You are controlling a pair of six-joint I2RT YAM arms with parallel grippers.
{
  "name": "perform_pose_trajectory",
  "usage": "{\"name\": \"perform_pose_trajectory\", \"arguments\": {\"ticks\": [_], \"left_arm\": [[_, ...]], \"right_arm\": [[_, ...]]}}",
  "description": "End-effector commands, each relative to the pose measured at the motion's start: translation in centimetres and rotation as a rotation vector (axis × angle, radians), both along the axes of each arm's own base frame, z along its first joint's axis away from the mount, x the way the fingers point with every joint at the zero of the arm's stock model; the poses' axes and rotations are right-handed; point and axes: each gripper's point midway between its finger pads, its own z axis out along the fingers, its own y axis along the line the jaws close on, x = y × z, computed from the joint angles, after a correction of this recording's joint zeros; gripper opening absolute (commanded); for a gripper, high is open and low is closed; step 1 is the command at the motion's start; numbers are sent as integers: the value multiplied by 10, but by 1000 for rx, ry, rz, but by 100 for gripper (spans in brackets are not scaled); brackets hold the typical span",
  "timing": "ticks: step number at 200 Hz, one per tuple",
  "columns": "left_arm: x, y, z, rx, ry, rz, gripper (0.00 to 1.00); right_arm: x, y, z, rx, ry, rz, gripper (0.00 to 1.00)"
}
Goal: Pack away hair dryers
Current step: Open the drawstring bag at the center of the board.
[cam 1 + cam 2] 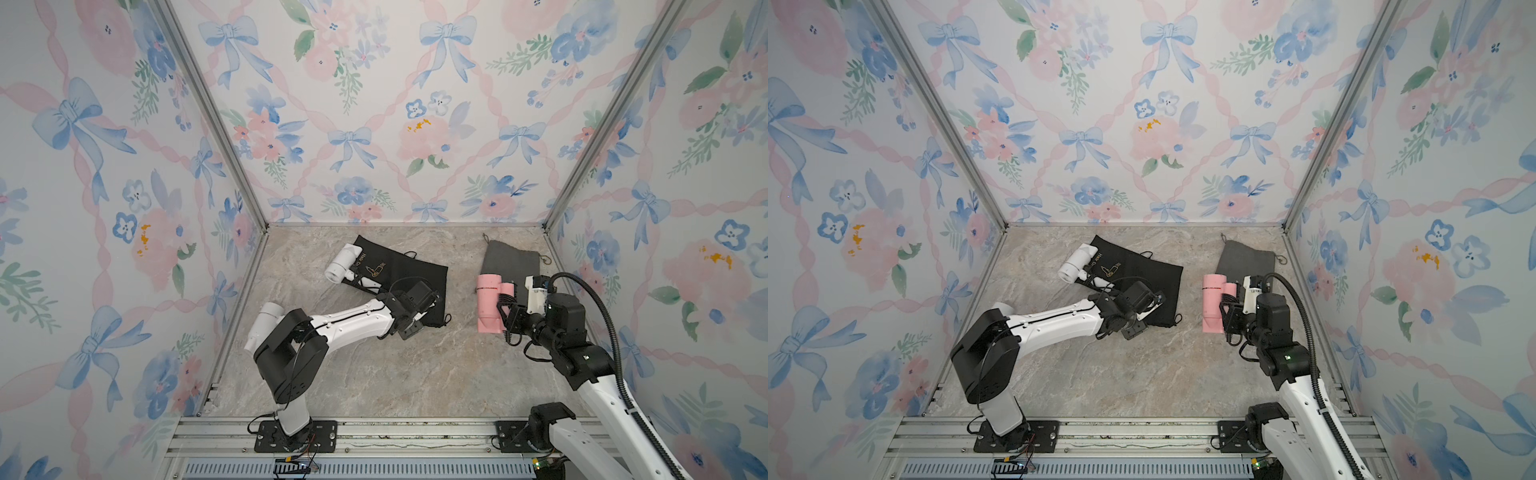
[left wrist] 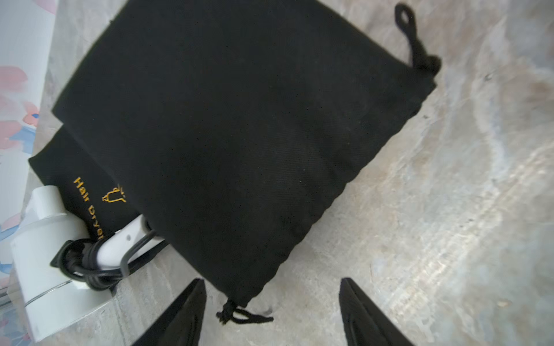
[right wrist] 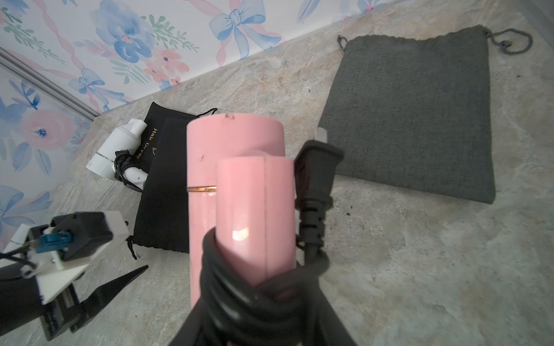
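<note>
Pink plastic hair dryer (image 3: 239, 179) beside flat grey cloth pouch (image 3: 413, 119)
Right jaws grip its cord-wrapped end, barrel to the left of the pouch; left jaws gape over the black cloth pouch's (image 2: 239, 134) corner.

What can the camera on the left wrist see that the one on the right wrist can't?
Only the left wrist view shows the left tool head-on with its fingers apart, and the knotted drawstring loop at one corner of the upper black pouch. Only the right wrist view shows the pink hair dryer gripped in the right tool, its plug and the grey pouch. Both show the white hair dryer with its wound cord, at the edge of the lettered black pouch.
</note>
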Motion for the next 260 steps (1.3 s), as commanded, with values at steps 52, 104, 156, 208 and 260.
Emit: {"name": "perform_pose_trajectory", "arguments": {"ticks": [52,104,156,208,260], "left_arm": [[13,-14,-30,48,52,-27,56],[14,-21,-45,40,96,-35,39],[14,-26,-46,9,121,-40,24],[25,-34,-18,-84,100,-17,0],[37,-39,15,-183,75,9,0]], "right_arm": [[15,2,9,24,-55,19,27],[15,2,10,24,-56,20,27],[15,1,14,22,-65,14,27],[13,-1,15,18,-66,11,27],[8,0,15,20,-57,17,27]]}}
